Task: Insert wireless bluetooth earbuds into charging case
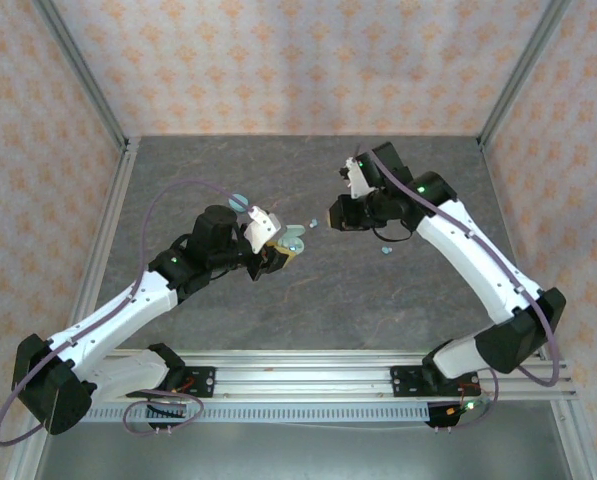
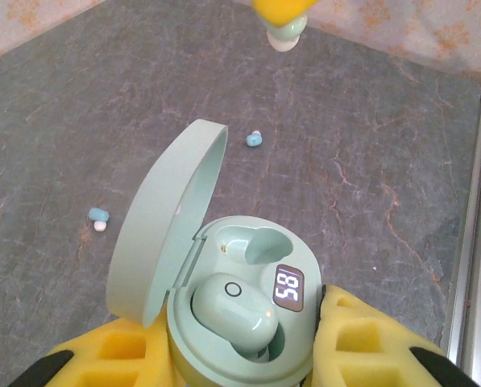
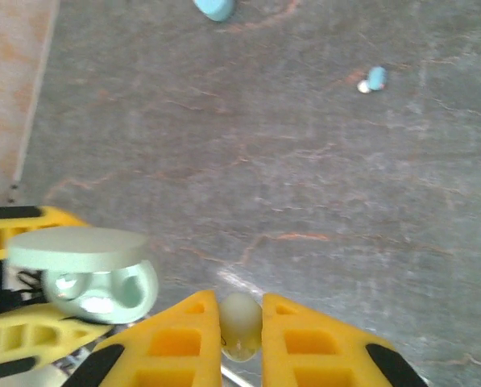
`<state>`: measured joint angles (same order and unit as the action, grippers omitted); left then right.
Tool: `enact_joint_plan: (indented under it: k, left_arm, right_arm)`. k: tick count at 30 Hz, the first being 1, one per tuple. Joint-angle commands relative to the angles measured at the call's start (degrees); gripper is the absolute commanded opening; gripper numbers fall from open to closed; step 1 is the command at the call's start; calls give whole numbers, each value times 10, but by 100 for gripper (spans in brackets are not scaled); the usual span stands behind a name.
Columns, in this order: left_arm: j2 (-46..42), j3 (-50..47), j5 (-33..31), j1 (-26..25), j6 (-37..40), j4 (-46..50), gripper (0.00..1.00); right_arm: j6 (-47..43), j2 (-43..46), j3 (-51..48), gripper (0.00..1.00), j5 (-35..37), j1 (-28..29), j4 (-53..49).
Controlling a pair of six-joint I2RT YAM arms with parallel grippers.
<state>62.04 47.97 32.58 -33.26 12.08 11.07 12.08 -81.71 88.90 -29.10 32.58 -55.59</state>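
The left end effector (image 2: 240, 355) clamps its yellow foam fingers (image 2: 361, 343) on both sides of the mint charging case (image 2: 224, 339). The case is held lid open, with the lid tipped up and away on the left. Inside it, a seated mint earbud (image 2: 234, 310) fills the near pocket; the far pocket (image 2: 252, 242) is bare, and the display beside it reads 58.

The right end effector (image 3: 240, 310) pinches a pale mint earbud (image 3: 240, 321) between its fingertips. It hangs ahead of the left end effector, apart from the case, which lies low to its left.

On the worktop (image 2: 369, 161), one teal earbud (image 2: 255, 139) lies ahead of the left end effector and a second teal earbud (image 2: 99, 216) ahead to its left. A blue oval case (image 3: 216, 8) sits far ahead of the right end effector.
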Motion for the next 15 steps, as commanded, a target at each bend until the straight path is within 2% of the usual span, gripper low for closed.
enact_joint_plan:
  k: [1, 15]
  left_arm:
    - [6, 15, 14, 4, 2, -27, 21]
    - [-13, 46, 44, 4, 13, -26, 21]
  right_arm:
    - [42, 14, 4, 15, -59, -1, 39]
    - [76, 49, 21, 13, -123, 2, 92]
